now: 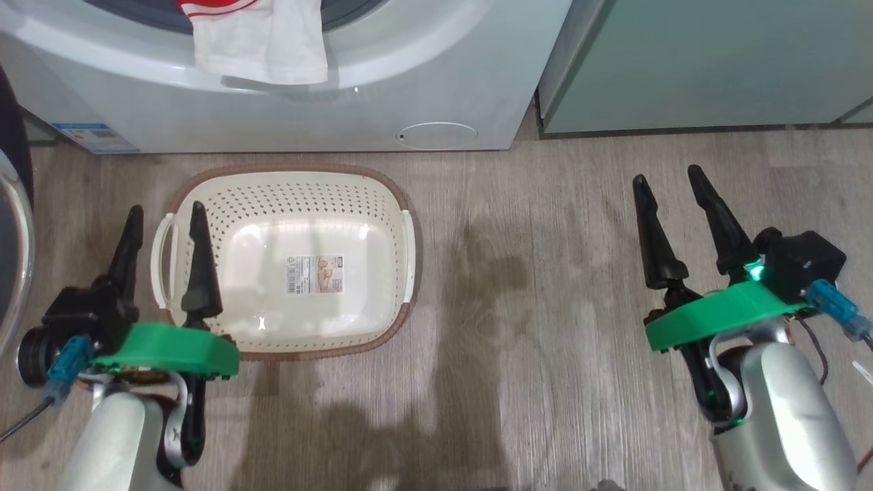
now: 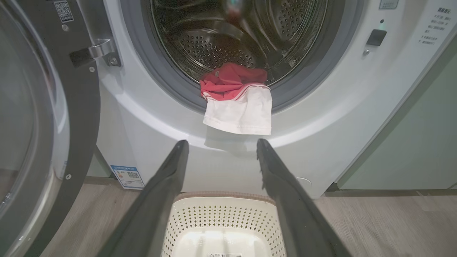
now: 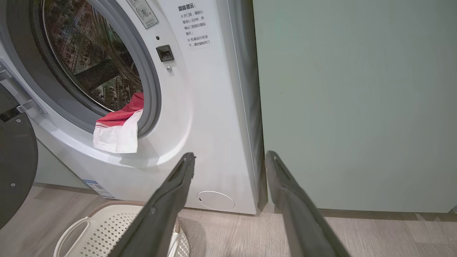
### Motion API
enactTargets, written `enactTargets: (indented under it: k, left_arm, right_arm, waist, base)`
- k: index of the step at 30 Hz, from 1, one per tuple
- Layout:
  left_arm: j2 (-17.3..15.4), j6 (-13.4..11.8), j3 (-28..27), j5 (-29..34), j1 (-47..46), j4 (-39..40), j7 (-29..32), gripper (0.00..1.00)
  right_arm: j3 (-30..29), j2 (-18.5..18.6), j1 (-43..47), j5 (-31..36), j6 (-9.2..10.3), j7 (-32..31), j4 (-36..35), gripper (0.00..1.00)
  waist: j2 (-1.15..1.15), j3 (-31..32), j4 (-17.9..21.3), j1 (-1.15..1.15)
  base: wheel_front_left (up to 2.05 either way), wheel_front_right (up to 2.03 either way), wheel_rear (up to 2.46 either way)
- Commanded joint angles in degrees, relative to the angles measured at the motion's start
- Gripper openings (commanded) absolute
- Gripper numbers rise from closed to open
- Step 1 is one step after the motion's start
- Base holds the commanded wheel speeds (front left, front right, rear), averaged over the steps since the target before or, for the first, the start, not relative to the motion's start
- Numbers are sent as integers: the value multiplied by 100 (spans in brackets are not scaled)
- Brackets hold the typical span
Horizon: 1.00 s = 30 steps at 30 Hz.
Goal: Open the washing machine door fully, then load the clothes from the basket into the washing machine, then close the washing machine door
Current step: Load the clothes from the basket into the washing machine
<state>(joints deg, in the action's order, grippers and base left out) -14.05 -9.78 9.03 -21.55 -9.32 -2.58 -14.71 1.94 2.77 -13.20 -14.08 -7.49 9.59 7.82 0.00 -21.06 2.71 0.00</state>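
Observation:
The cream basket (image 1: 286, 198) sits on the floor before the white washing machine (image 1: 423, 88) with nothing but a sticker inside. Red and white clothes (image 2: 237, 103) lie in the drum mouth, a white part hanging over the front lip. The washing machine door (image 2: 46, 125) stands swung open at the left. My left gripper (image 1: 166, 213) is open over the basket's left handle. My right gripper (image 1: 670, 174) is open above bare floor, well right of the basket. In the wrist views the left gripper (image 2: 221, 142) and the right gripper (image 3: 230, 157) hold nothing.
A pale green cabinet (image 1: 709, 61) stands right of the washer, close against its side. Grey wood-look floor (image 1: 532, 286) stretches between the basket and my right arm. The round white flap (image 1: 436, 135) sits low on the washer front.

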Motion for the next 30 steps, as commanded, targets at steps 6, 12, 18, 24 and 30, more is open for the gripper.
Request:
enactTargets:
  k: [6,12,18,24,30]
  left_arm:
    - [-55,75,-340,123,-189,78,-29,100]
    - [-108,180,-347,177,-439,-20,-25,100]
    - [-358,504,-337,62,-1393,-285,212,100]
    - [-679,955,-302,-161,-2843,-967,828,100]
    - [-1015,1349,-134,-295,-4179,-1928,1762,100]
  right_arm:
    - [136,10,-7,47,0,-17,-256,100]
    - [166,10,-24,23,0,-9,-325,100]
    - [278,10,-114,-99,0,47,-438,100]
    - [487,10,-281,-292,0,235,-441,100]
    - [698,10,-447,-603,0,445,-262,100]
  waist:
    - [0,-67,18,0]
    - [0,-185,75,0]
    - [0,-527,280,0]
    - [0,-951,690,0]
    - [0,-1328,1142,0]
  base:
    - [0,0,0]
    - [0,0,0]
    - [0,0,0]
    - [0,0,0]
    - [0,0,0]
